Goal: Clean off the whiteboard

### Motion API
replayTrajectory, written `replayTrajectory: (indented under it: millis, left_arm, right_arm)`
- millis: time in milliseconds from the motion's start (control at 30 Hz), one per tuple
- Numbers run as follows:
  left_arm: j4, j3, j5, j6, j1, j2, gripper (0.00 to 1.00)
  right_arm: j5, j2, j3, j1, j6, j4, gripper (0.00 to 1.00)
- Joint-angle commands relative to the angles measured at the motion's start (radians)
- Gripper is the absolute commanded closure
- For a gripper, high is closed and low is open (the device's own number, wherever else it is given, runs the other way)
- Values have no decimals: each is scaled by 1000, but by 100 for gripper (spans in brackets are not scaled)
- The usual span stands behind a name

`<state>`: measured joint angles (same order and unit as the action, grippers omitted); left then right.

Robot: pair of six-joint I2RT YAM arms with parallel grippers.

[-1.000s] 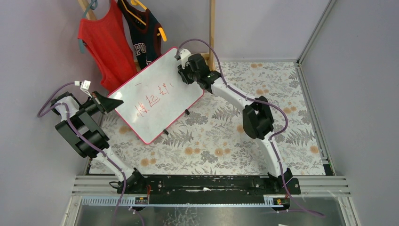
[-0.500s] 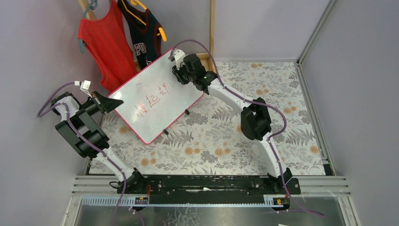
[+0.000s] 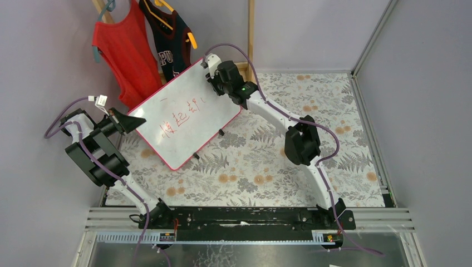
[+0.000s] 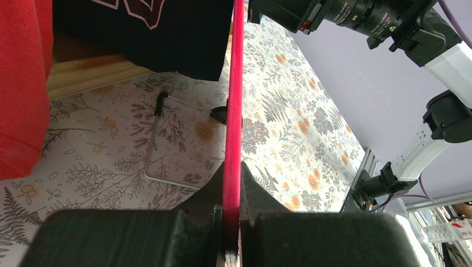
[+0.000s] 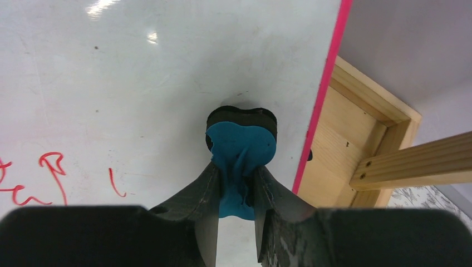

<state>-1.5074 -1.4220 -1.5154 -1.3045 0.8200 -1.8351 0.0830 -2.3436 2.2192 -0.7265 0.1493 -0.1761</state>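
Note:
The whiteboard [image 3: 183, 111], white with a thin pink-red frame, stands tilted at the back left and carries red writing [image 3: 178, 119] across its middle. My left gripper [image 3: 136, 119] is shut on the board's left edge; in the left wrist view the red frame [image 4: 232, 100] runs up from between its jaws [image 4: 231, 183]. My right gripper [image 3: 214, 72] is shut on a blue eraser [image 5: 242, 144] with a black pad, pressed against the board's face [image 5: 139, 83] near its far right corner. Red strokes [image 5: 50, 178] lie to the eraser's left.
A red tank top [image 3: 125, 50] and a dark jersey [image 3: 170, 41] hang on hangers behind the board. A wooden post [image 3: 250, 33] stands next to the board's far corner. The board's wire stand [image 4: 153, 144] rests on the floral tablecloth [image 3: 267, 167].
My right gripper slid the eraser slightly up over the board's face. The left gripper and the board stayed put.

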Motion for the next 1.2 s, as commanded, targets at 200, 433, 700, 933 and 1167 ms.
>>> replayTrajectory:
  millis: [200,433,700,933,1167]
  left_arm:
    - [53,29,129,-54,12,-18,100]
    - [53,31,129,-55,12,-13,100]
    - [53,38,135,-62,12,-14,100]
    - [53,38,135,-63,14,-14,100]
    - [52,41,135,-64,13,-13,100]
  right_arm:
    - [-105,3,-36,2,-31,31,100]
    - [11,-23,-13,6,-14,14,100]
    - [67,-41,22,26,-15,0,100]
    - [149,-39,20,33,-20,12,100]
    - [67,-12,-17,33,-42,25,100]
